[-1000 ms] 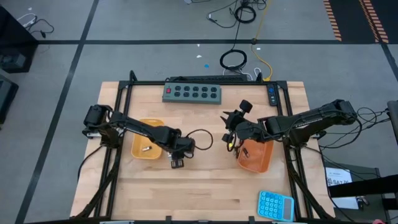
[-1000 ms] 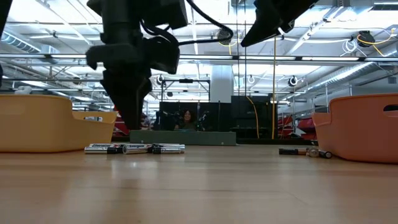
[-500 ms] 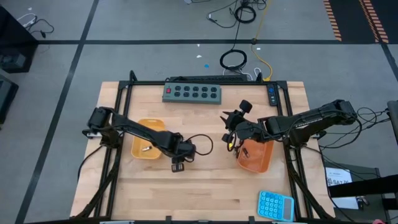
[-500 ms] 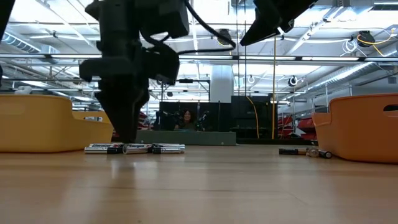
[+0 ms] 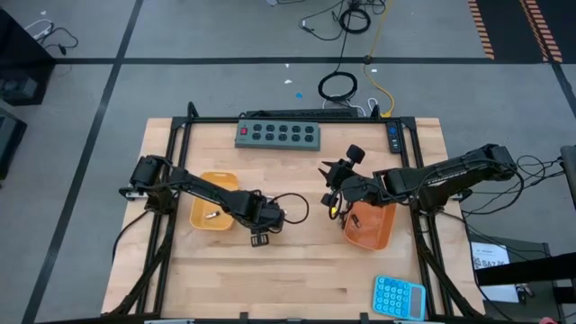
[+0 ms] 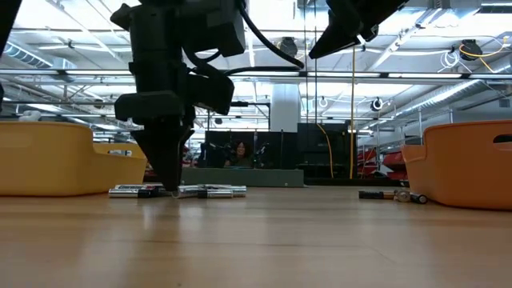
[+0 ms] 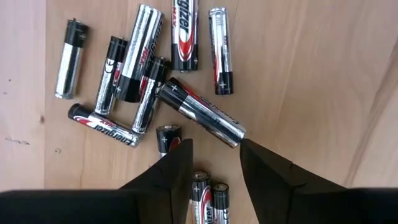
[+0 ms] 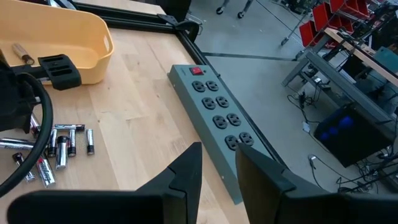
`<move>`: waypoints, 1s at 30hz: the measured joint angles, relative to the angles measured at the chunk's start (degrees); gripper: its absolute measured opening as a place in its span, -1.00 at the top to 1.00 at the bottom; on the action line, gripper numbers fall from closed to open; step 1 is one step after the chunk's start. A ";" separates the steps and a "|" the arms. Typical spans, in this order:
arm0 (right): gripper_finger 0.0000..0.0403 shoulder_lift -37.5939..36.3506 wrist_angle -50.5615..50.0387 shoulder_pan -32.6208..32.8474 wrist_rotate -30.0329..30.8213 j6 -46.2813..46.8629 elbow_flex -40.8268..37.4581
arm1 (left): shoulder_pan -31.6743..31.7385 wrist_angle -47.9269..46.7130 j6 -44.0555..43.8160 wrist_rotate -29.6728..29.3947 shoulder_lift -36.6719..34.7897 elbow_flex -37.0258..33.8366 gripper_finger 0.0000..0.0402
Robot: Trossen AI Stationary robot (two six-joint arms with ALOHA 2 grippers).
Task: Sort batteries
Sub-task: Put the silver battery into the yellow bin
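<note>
Many batteries [image 7: 155,81] lay loose on the desk [image 5: 297,270] between two orange trays — the left tray [image 5: 216,211] and the right tray [image 5: 371,227]. Left gripper [image 7: 214,158] hung low over the pile, fingers narrowly apart and empty, straddling two batteries, likely lined up to pick one. Right gripper [image 8: 217,163] waited high beside its tray, slightly parted, holding nothing.

Overhead, table-level, two wrist views; batteries [image 7: 199,115] shared.

Silver-black batteries [image 7: 202,112] lie flat, clustered on wood, some touching.
</note>
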 joint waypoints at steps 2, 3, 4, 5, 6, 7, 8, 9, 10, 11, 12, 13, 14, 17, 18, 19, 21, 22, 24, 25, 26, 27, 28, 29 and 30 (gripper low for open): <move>0.55 0.00 0.00 0.00 0.02 -0.01 0.00 | -0.07 -0.02 -1.14 0.02 0.00 0.00 0.29; 0.55 0.00 0.00 0.00 0.01 0.00 0.00 | -0.04 -0.02 -1.37 0.26 0.00 0.00 0.29; 0.55 0.00 0.00 0.00 0.01 -0.02 0.00 | -0.04 -0.06 -1.40 0.98 -0.02 0.01 0.29; 0.55 0.00 0.00 0.00 0.02 -0.02 0.00 | -0.05 -0.46 -1.38 1.79 -0.02 0.07 0.29; 0.55 0.00 0.00 0.00 0.02 -0.02 0.00 | -0.09 -1.45 -1.17 2.50 -0.02 0.44 0.29; 0.55 0.00 0.00 0.00 0.02 -0.02 0.00 | -0.17 -2.69 -0.44 2.88 -0.04 1.18 0.29; 0.55 0.00 0.00 0.00 -0.01 -0.02 0.00 | -0.29 -4.06 0.92 2.72 -0.22 2.15 0.29; 0.55 0.00 0.00 0.00 -0.03 -0.02 0.00 | -0.28 -5.53 2.46 1.80 -0.44 3.38 0.29; 0.55 0.01 0.01 0.00 -0.25 -0.02 0.00 | -0.30 -6.96 4.10 0.12 -0.65 4.79 0.29; 0.55 0.19 0.12 -0.03 -0.91 0.00 0.00 | -0.19 -8.02 5.83 -1.92 -0.85 6.12 0.29; 0.55 0.40 0.27 -0.16 -1.65 -0.02 0.00 | 0.10 -8.45 7.81 -4.02 -1.03 7.07 0.29; 0.55 0.78 0.60 -0.29 -2.21 -0.03 0.00 | 0.62 -8.43 9.95 -5.68 -1.14 7.71 0.29; 0.55 1.17 1.02 -0.40 -2.67 -0.08 0.00 | 1.42 -7.88 12.01 -6.28 -1.14 8.04 0.29; 0.55 2.42 1.49 -0.89 -2.78 -0.81 0.00 | 4.29 -4.70 16.30 -5.81 -1.04 7.56 0.29; 0.55 2.72 1.44 -1.03 -2.82 -1.01 0.00 | 5.31 -4.24 17.61 -5.96 -0.73 7.41 0.29; 0.55 2.88 1.36 -1.05 -2.85 -1.12 0.00 | 6.30 -3.88 19.01 -6.68 -0.42 7.40 0.29; 0.55 2.98 1.28 -1.05 -2.87 -1.20 0.00 | 8.53 -3.19 21.73 -7.39 -0.24 7.28 0.29; 0.55 2.97 1.40 -1.05 -2.86 -1.26 0.00 | 9.76 -2.35 22.86 -7.38 -0.26 7.28 0.29; 0.55 2.78 1.18 -1.03 -2.82 -1.57 0.00 | 12.16 -0.77 24.61 -6.19 -0.31 7.34 0.29; 0.55 2.73 1.16 -1.05 -2.82 -1.59 0.00 | 13.35 -0.83 25.49 -4.75 -0.31 7.32 0.29; 0.55 2.69 1.21 -1.05 -2.78 -1.58 0.00 | 14.47 -0.75 26.15 -3.26 -0.24 7.30 0.29; 0.55 2.67 1.10 -1.05 -2.76 -1.60 0.00 | 15.49 -0.24 26.86 -1.73 -0.09 7.30 0.29; 0.55 2.67 1.01 -1.05 -2.77 -1.60 0.00 | 16.39 0.18 27.44 -0.10 -0.04 7.32 0.29; 0.55 2.67 0.95 -1.05 -2.80 -1.60 0.00 | 17.20 0.06 28.14 1.50 0.06 7.32 0.29; 0.55 2.67 0.73 -1.05 -2.81 -1.58 0.00 | 17.84 -0.19 29.02 3.31 0.10 7.32 0.29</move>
